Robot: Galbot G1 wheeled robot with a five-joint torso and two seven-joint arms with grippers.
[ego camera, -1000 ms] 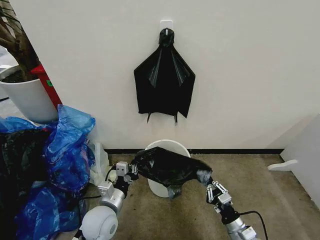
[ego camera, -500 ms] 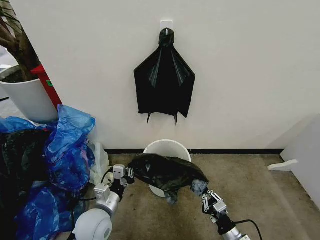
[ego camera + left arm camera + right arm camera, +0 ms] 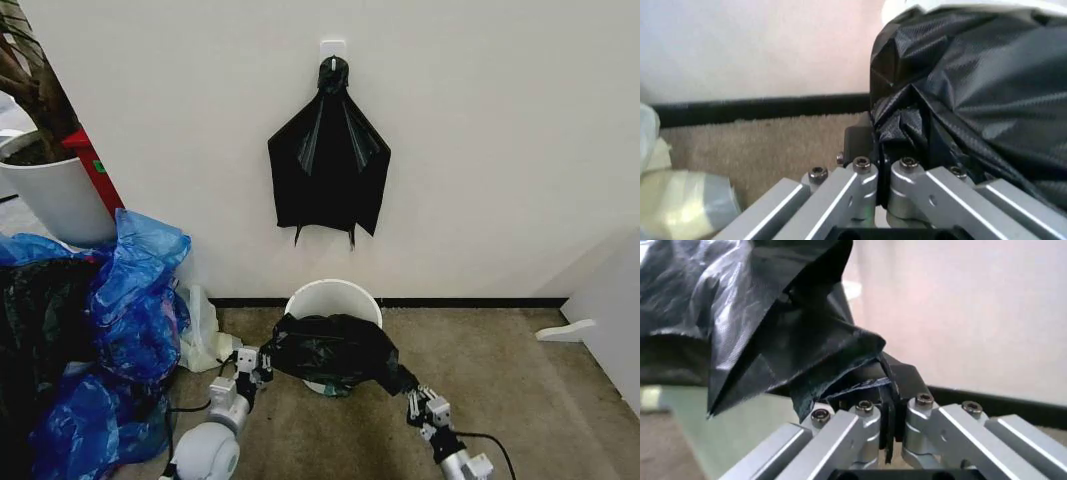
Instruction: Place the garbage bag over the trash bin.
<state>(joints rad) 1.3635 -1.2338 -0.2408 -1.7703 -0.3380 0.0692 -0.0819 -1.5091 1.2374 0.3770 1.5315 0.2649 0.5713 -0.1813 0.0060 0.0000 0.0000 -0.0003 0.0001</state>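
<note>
I see both jaws clamped on the garbage bag (image 3: 332, 350): left gripper (image 3: 262, 362) pinching its left edge, right gripper (image 3: 407, 385) its right edge. Bag stretched over the front of the trash bin (image 3: 334, 298), on the floor by the wall.

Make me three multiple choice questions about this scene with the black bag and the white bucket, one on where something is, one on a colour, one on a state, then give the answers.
1. Where is the garbage bag?
A. Draped on the trash bin's near side
B. Flat on the carpet
C. Inside the planter

2. What colour are the plastic bags heaped to the robot's left?
A. Red
B. Blue
C. Yellow

3. How do the grippers stand?
A. Both open
B. One open
C. Both shut on the bag

Answers:
1 A: it hangs over the front of the trash bin, whose far rim stays bare.
2 B: the heap is bright blue.
3 C: the left gripper and right gripper each pinch black film.
</note>
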